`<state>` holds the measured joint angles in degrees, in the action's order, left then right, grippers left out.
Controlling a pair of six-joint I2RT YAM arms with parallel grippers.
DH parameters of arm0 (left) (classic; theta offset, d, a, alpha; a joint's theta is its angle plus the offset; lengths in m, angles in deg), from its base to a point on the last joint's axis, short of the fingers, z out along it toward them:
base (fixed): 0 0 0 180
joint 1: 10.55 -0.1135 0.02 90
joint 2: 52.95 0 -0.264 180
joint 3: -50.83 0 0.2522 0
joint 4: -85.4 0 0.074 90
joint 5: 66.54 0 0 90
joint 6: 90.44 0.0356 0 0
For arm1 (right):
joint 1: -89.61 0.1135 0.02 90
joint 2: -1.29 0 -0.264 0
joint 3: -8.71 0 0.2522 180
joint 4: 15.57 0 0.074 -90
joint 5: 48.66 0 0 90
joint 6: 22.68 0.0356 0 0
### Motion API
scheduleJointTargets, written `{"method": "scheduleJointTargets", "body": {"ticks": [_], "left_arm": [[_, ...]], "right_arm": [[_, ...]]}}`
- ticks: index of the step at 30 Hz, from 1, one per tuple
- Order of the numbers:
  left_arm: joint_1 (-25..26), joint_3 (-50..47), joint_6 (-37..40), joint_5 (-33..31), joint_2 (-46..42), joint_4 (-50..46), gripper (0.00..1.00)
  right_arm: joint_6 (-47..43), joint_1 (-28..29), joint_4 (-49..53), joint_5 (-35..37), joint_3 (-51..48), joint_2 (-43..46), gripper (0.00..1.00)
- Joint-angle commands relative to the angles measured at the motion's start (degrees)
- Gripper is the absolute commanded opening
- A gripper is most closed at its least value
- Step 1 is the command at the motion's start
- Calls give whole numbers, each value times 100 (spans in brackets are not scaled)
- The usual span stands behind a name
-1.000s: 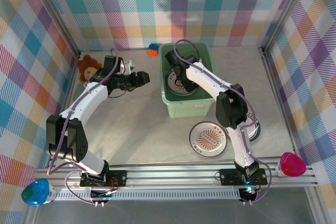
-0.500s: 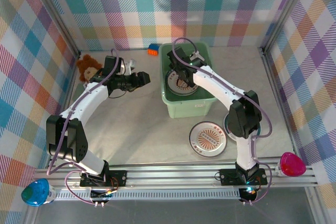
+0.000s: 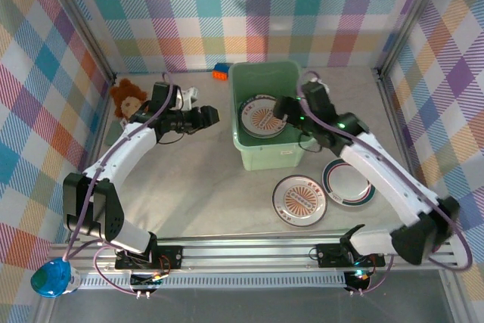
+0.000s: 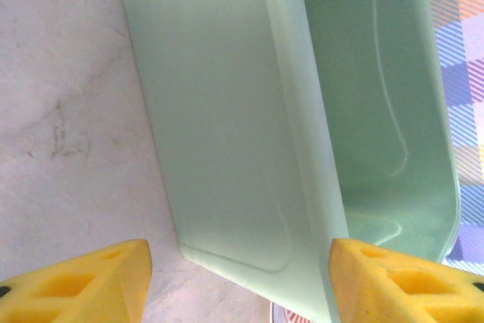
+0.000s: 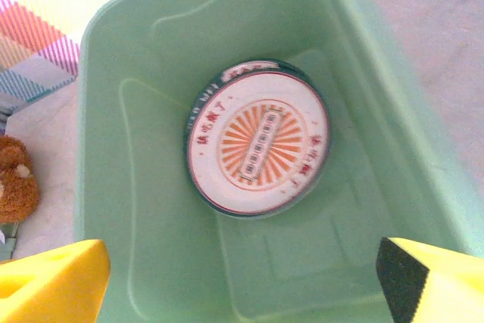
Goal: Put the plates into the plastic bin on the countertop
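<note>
The mint-green plastic bin (image 3: 287, 153) stands at the back middle of the beige countertop (image 3: 197, 187). Inside it lies a sunburst plate (image 3: 262, 116) (image 5: 257, 145), flat on a dark-rimmed one. My right gripper (image 3: 286, 108) (image 5: 242, 285) hovers above the bin's right half, open and holding nothing. My left gripper (image 3: 209, 115) (image 4: 238, 285) hangs open just left of the bin (image 4: 227, 126), facing its outer wall without touching it. Two more plates rest on the countertop in front of the bin: a sunburst one (image 3: 300, 200) and a teal-rimmed one (image 3: 348, 184).
A brown teddy bear (image 3: 127, 96) sits at the back left beside a small white object (image 3: 186, 94). A blue-orange block (image 3: 221, 72) lies behind the bin's left corner. Plaid walls close three sides, and a metal rail (image 3: 249, 251) runs along the near edge.
My right arm has pulled back out of the bin toward the right, leaving the sunburst plate lying inside. The teal-rimmed plate on the countertop has come into sight. The left arm has barely moved.
</note>
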<state>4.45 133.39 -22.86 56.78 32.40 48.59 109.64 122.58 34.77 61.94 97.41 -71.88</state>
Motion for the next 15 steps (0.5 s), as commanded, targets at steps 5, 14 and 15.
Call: {"method": "scheduleJointTargets", "body": {"ticks": [5, 14, 15], "left_arm": [[325, -776, 196, -98, -803, -681, 62], [1268, -2130, -1206, -316, -1583, 24, 61], [1441, -2228, -1435, -374, -1591, 215, 61]], "right_arm": [[-429, -654, 103, -654, -1198, 1216, 86], [-1124, -684, -396, -1754, -875, 746, 87], [-1177, -682, -431, -1863, -868, 703, 87]]}}
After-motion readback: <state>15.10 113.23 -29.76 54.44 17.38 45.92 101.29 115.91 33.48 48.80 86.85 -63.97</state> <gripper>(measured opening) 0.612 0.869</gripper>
